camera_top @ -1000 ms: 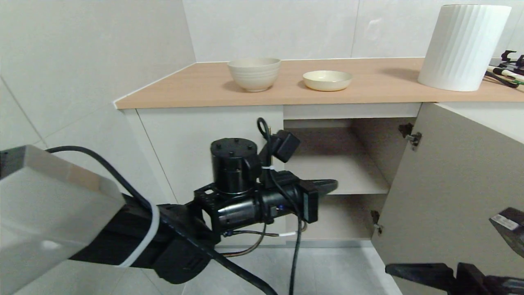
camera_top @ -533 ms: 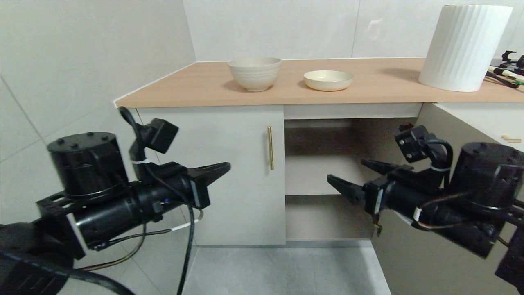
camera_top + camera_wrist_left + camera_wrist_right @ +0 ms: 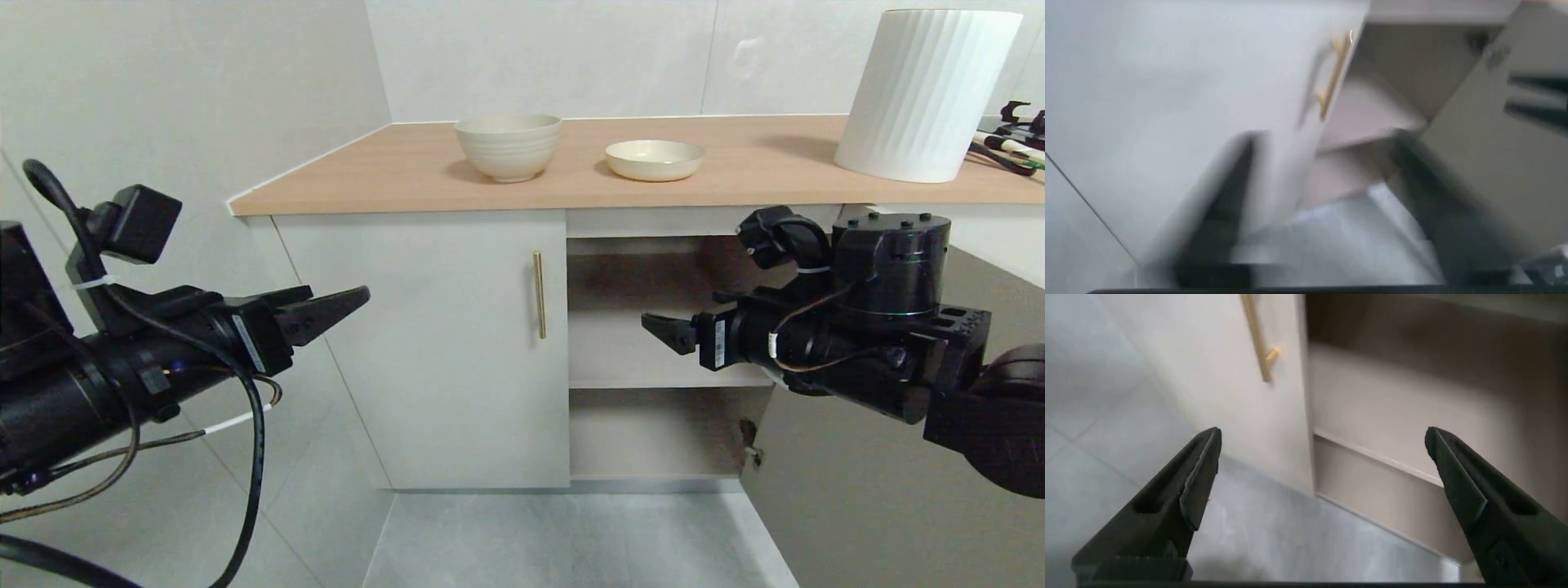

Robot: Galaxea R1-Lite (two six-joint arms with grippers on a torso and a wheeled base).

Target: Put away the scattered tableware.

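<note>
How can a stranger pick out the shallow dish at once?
Look at the wooden countertop above the half-open cabinet. Two cream pieces stand there; the shallow dish is the one nearer the tall white ribbed container. It is low and wide, unlike the deep bowl beside it.

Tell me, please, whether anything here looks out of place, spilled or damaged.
Nothing looks spilled or damaged. The bowl and the shallow dish sit upright and apart on the counter. The right cabinet door stands open, which suits putting them away.
</note>
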